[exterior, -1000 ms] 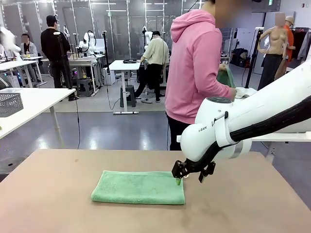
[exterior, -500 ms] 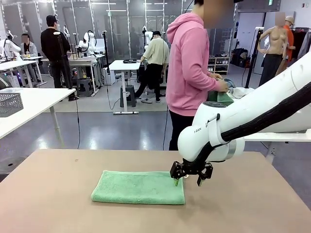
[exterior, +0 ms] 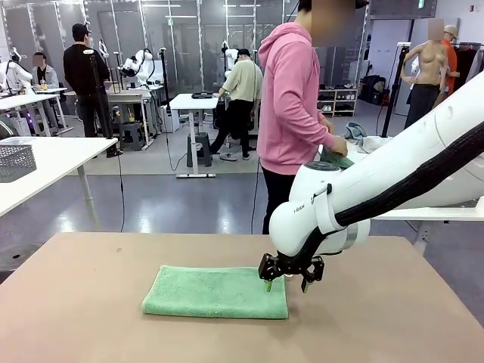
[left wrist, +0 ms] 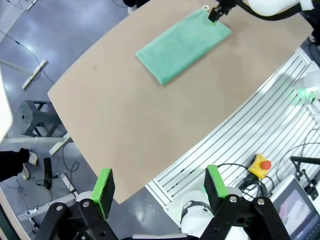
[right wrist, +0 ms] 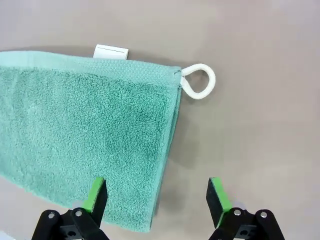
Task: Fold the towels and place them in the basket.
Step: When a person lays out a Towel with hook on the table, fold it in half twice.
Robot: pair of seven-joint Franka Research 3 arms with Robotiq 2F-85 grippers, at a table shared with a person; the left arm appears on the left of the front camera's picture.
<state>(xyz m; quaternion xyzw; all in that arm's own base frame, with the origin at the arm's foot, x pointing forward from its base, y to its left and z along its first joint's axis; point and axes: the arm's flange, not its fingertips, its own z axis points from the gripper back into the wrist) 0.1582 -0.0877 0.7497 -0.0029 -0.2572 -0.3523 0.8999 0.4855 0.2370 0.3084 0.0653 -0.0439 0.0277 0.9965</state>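
Green towel point(exterior: 215, 292) lies folded on the table point(exterior: 83, 310), the right pincer point(exterior: 286, 287) spread wide, empty, straddling its short edge.

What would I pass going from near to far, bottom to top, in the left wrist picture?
First the left gripper → table → towel → right gripper.

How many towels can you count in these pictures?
1 for certain: the mint green towel lies folded on the table, its looped end below the open right tool. A green cloth beside the person may be a second.
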